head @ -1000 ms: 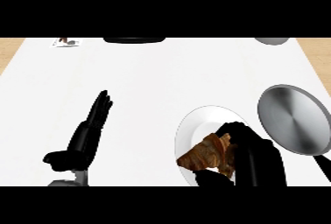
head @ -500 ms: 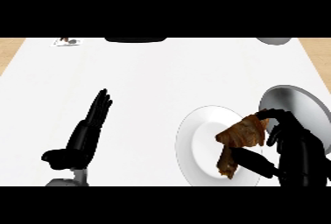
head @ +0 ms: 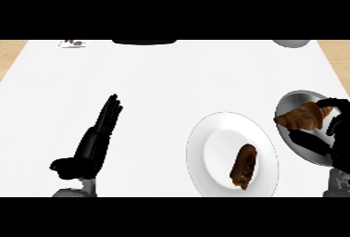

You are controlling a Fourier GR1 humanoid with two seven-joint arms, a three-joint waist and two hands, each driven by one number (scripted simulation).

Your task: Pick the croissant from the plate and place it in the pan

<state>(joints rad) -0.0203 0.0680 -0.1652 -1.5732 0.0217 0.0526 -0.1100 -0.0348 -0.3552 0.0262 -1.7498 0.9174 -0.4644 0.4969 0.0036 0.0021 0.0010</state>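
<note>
My right hand (head: 331,139) is at the right edge, fingers and thumb curled round a golden-brown croissant (head: 304,117). The croissant hangs over the grey metal pan (head: 292,102), whose round bowl is mostly hidden by the hand. To the left of the pan lies the white plate (head: 212,139); a second, darker brown pastry (head: 244,165) rests on its lower middle. My left hand (head: 96,139) lies open on the counter at the lower left, fingers straight and pointing away from me.
The white counter (head: 171,83) fills the view, with wooden floor at the top corners. A dark object (head: 143,42) and a grey round object (head: 292,43) sit at the far edge. A small item (head: 73,44) lies at the far left.
My right hand has carried the croissant rightward off the plate to above the pan. A second, darker pastry now shows on the plate. The left hand has stayed still.
</note>
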